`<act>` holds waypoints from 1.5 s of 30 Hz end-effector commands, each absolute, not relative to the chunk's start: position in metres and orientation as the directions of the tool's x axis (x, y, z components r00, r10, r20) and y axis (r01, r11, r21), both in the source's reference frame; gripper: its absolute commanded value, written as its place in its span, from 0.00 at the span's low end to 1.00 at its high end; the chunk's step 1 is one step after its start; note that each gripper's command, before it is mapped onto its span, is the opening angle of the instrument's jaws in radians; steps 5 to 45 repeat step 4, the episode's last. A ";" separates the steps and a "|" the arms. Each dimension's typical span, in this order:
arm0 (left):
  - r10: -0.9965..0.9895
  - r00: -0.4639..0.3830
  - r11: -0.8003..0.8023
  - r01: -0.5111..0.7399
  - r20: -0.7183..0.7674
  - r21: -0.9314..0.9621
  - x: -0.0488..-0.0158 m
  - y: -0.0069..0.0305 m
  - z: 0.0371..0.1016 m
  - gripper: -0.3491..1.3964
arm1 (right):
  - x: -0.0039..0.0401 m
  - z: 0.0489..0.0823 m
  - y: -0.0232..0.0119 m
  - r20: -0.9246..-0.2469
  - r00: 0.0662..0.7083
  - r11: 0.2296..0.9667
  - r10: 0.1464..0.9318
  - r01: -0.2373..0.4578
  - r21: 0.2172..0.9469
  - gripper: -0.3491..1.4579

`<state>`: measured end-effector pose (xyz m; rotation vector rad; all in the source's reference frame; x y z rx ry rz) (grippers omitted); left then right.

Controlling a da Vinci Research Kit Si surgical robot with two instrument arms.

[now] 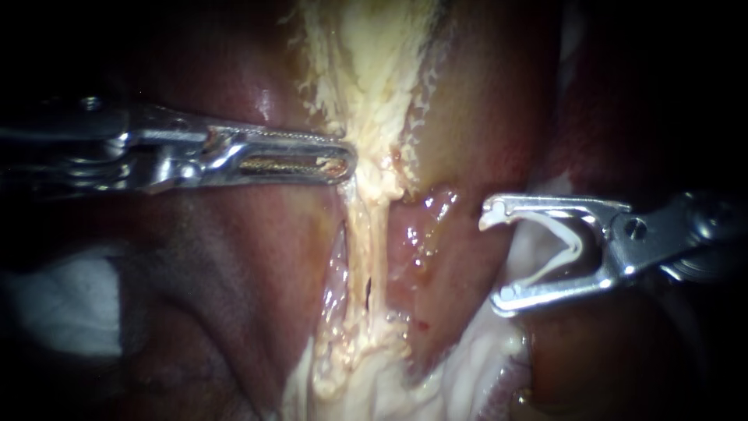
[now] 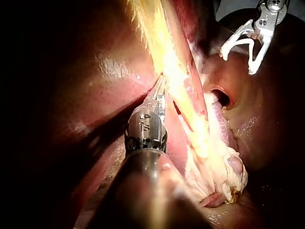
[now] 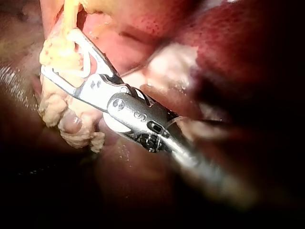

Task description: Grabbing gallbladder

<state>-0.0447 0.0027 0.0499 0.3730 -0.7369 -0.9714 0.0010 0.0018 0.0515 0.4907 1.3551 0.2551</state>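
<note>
A pale yellow fatty band (image 1: 366, 117) runs down the middle of the endoscope view, between dark liver (image 1: 202, 312) and the tan-red gallbladder wall (image 1: 475, 117). My left instrument (image 1: 348, 160) comes in level from the left. Its jaws lie together with their tips pinched on the band's left edge. The left wrist view shows the same instrument (image 2: 161, 86) buried tip-first in the yellow band (image 2: 176, 71). My right instrument (image 1: 492, 257) hangs to the right of the band, apart from it, jaws wide open with a white V-shaped clip (image 1: 565, 245) seated inside them. It also shows as the right instrument (image 3: 57, 52) before lumpy fat (image 3: 62, 114).
White gauze (image 1: 62, 304) lies at the left under the liver's edge. Pale tissue (image 1: 467, 366) spreads below the band. A round opening (image 2: 221, 98) shows in the tissue beside the band in the left wrist view. Wet red tissue (image 1: 425, 234) sits between band and right jaws.
</note>
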 end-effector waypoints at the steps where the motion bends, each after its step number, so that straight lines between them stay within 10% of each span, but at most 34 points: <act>1: -0.849 0.352 0.528 0.609 0.395 0.592 -0.0447 0.0027 0.0499 0.00 | 0.0010 0.0515 0.0018 -0.868 0.207 0.873 0.450 0.104 0.477 0.50; 45: -0.852 0.348 0.523 0.611 0.391 0.595 -0.0446 0.0027 0.0499 0.00 | 0.0010 0.0515 0.0018 -0.868 0.207 0.873 0.450 0.104 0.477 0.50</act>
